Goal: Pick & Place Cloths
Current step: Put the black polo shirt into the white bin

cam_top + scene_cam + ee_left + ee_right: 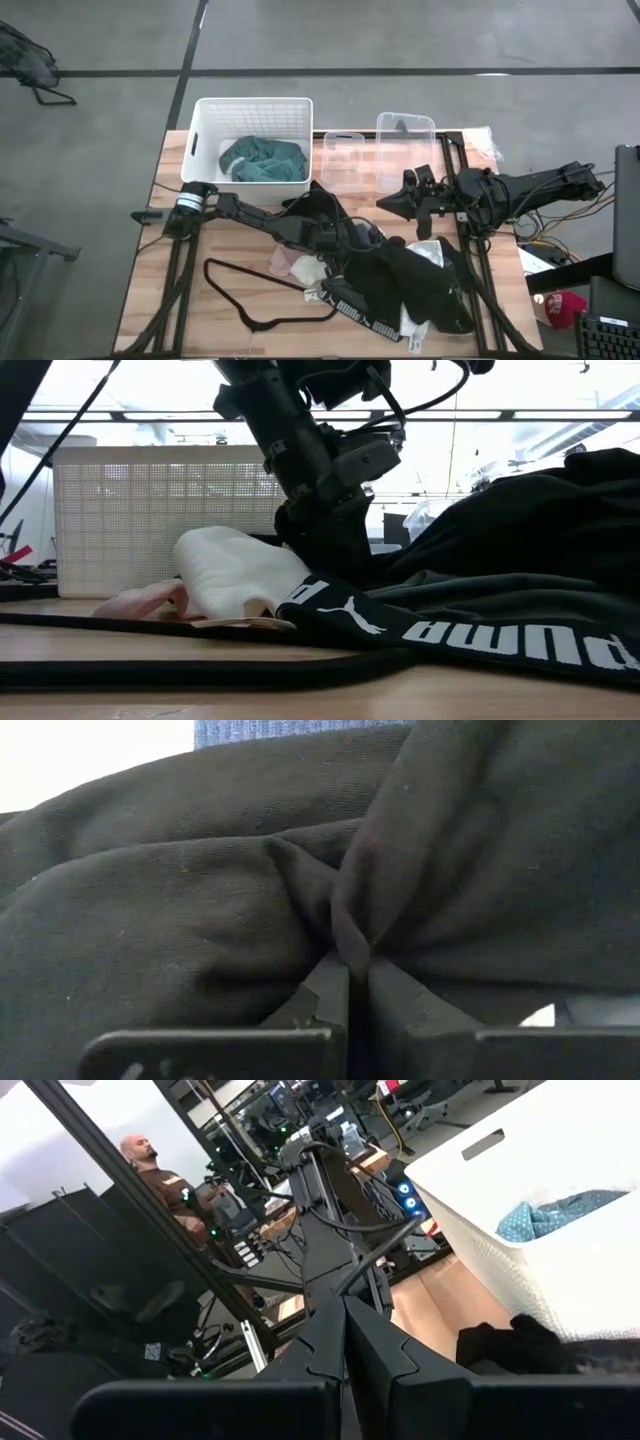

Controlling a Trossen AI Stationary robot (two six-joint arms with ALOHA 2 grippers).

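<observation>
White basket (212, 115), upper centre: holds teal cloth (262, 160). My left claw (348, 982), frame centre, pinches black cloth (180, 920); my right claw (345, 1330) hovers closed, centre-right.

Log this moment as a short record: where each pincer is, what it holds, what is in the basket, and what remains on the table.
left pincer: shut on a fold of the black fabric garment, mid-table
right pincer: shut, empty, raised near the clear plastic containers
white perforated plastic basket: holds the teal cloth
still on the wooden table: pale pink and white cloths, black white-lettered waistband, thin black wire hanger
</observation>
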